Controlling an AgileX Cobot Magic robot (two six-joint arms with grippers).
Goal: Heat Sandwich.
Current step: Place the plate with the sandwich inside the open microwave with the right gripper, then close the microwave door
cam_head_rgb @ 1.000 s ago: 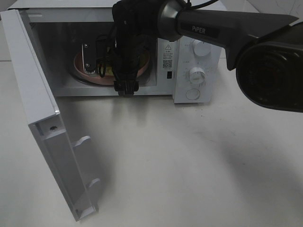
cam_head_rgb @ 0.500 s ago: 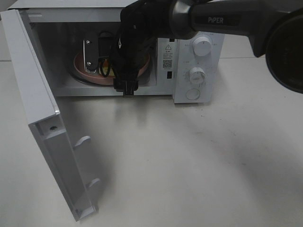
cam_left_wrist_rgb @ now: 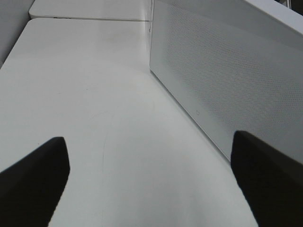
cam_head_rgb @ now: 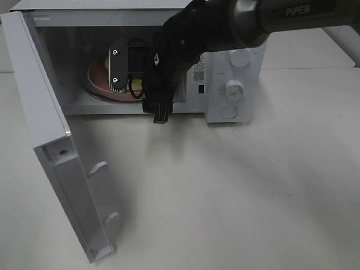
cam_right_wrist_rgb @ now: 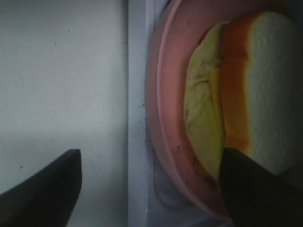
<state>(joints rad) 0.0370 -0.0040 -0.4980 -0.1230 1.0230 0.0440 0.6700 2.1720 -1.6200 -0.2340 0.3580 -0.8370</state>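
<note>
The sandwich (cam_right_wrist_rgb: 236,94), tan-orange bread with a pale yellow-green layer, lies on the round pink plate (cam_right_wrist_rgb: 165,118) inside the open white microwave (cam_head_rgb: 236,56). My right gripper (cam_head_rgb: 138,90) hangs open at the oven's mouth and hides most of the plate (cam_head_rgb: 98,76) from above. In the right wrist view its gripper (cam_right_wrist_rgb: 151,189) straddles the plate's rim, one fingertip (cam_right_wrist_rgb: 255,189) over the sandwich's end and the other over the table outside. Nothing is gripped. My left gripper (cam_left_wrist_rgb: 151,184) is open above the bare table beside the microwave's perforated side wall (cam_left_wrist_rgb: 227,80).
The microwave door (cam_head_rgb: 50,140) stands swung out to the left over the table, its latch hooks facing right. Two knobs (cam_head_rgb: 233,88) and a round button sit on the control panel. White tabletop (cam_head_rgb: 225,191) lies in front of the oven.
The right arm has swung up and to the right, and its gripper has shifted right and turned at the oven's mouth. The plate and sandwich have stayed put.
</note>
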